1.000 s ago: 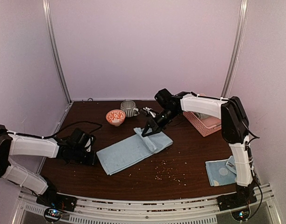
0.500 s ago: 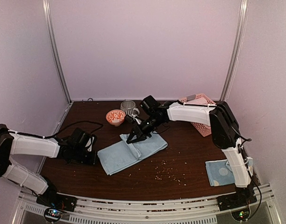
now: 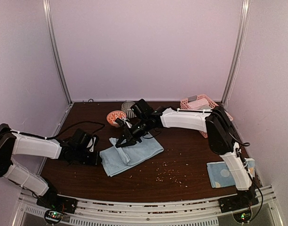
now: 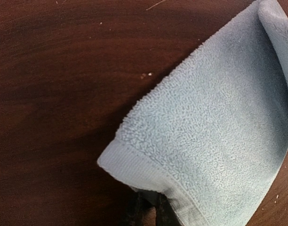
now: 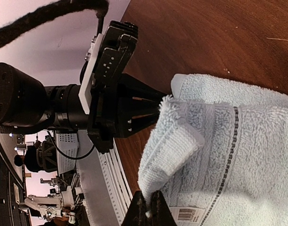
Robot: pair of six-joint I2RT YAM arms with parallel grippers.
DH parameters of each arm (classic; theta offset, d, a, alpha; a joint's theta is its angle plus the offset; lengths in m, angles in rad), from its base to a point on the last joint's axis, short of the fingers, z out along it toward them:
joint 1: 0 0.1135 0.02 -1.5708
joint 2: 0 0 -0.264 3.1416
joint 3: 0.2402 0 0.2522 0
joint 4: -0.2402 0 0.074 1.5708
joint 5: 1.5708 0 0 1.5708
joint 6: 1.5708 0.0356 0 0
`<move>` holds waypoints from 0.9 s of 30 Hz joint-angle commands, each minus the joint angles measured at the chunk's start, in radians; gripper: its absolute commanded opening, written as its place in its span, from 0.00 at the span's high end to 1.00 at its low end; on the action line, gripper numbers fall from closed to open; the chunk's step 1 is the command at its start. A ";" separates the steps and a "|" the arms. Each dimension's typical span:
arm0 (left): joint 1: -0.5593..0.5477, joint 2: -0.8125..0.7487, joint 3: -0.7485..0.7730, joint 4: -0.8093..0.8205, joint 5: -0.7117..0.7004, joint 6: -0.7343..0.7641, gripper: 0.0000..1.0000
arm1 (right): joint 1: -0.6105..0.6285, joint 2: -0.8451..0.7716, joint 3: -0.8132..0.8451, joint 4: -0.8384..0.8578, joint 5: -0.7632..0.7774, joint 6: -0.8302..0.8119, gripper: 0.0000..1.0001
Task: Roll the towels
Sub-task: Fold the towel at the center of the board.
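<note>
Dark wood tabletop (image 3: 191,155) carries the blue towel (image 3: 140,151) left of centre, lying lengthwise from the near-left corner toward the far-right. Over its far-left side, the right gripper (image 3: 121,142) pinches a raised fold. The left gripper (image 3: 98,158) meets the left corner; whether it grips cannot be told.

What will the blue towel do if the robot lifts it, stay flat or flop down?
Probably flop: where the right gripper pinches the blue towel, the cloth bends over in a soft fold. It likely isn't slippery, since its looped surface looks fuzzy. It shouldn't roll away by itself; it lies limp on the table.
</note>
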 commanded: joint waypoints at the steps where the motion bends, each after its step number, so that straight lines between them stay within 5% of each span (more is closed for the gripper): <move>1: -0.004 -0.005 -0.020 -0.012 0.006 -0.019 0.89 | 0.028 0.045 0.054 0.084 -0.001 0.068 1.00; 27: -0.005 -0.037 -0.058 -0.005 -0.009 -0.031 0.89 | 0.093 0.215 0.139 0.215 0.025 0.150 1.00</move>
